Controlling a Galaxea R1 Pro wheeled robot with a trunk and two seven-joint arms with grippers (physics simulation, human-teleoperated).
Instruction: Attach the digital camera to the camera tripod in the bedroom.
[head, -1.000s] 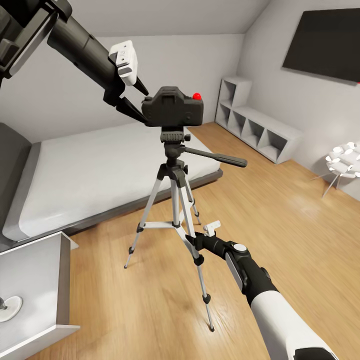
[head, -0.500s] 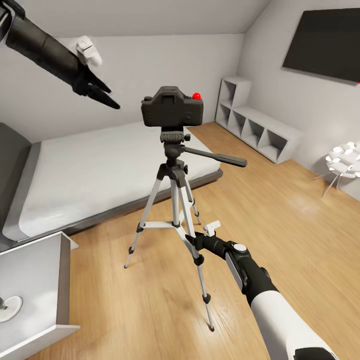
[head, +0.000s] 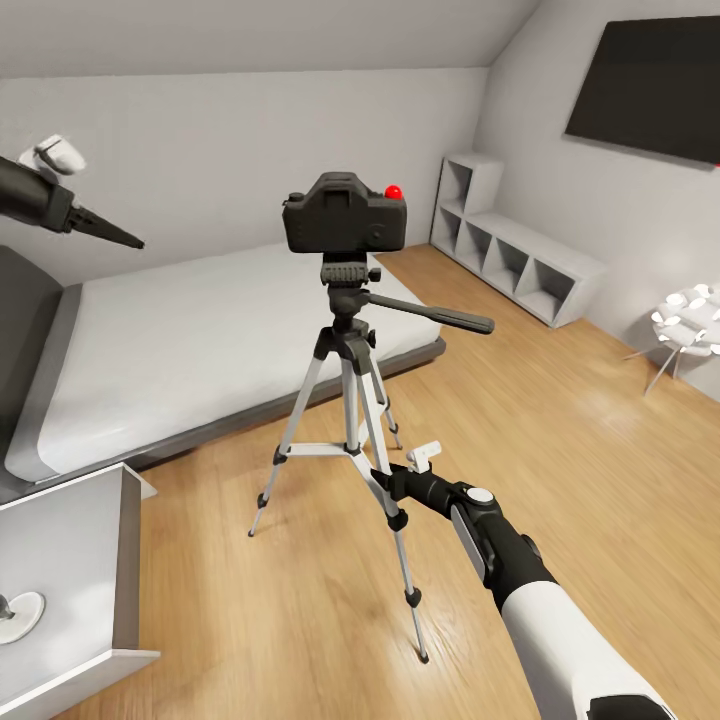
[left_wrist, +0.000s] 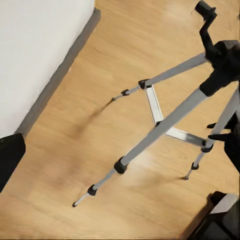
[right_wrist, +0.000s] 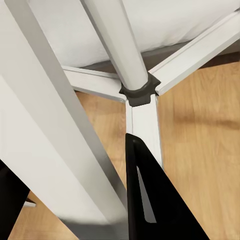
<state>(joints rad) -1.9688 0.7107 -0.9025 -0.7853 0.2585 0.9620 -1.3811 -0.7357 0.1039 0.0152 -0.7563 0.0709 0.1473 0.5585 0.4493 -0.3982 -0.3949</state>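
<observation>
The black digital camera (head: 345, 215), with a red dot on top, sits on the pan head of the camera tripod (head: 350, 400). Nothing holds the camera. My left gripper (head: 105, 230) hangs well to the camera's left, over the bed, open and empty. Its wrist view looks down on the tripod's silver legs (left_wrist: 165, 125) and the wood floor. My right gripper (head: 385, 480) is low down, shut on the near tripod leg. In the right wrist view that leg (right_wrist: 50, 125) runs between the black fingers (right_wrist: 150, 200).
A low grey-framed bed (head: 180, 340) lies behind the tripod. A grey nightstand (head: 70, 560) stands at the near left. White cube shelves (head: 520, 260) line the right wall under a dark panel (head: 650, 80). A white chair (head: 685, 320) is at the far right.
My left gripper has let go of the camera and drawn away to the left. The camera stays on the tripod head. The right arm has not moved.
</observation>
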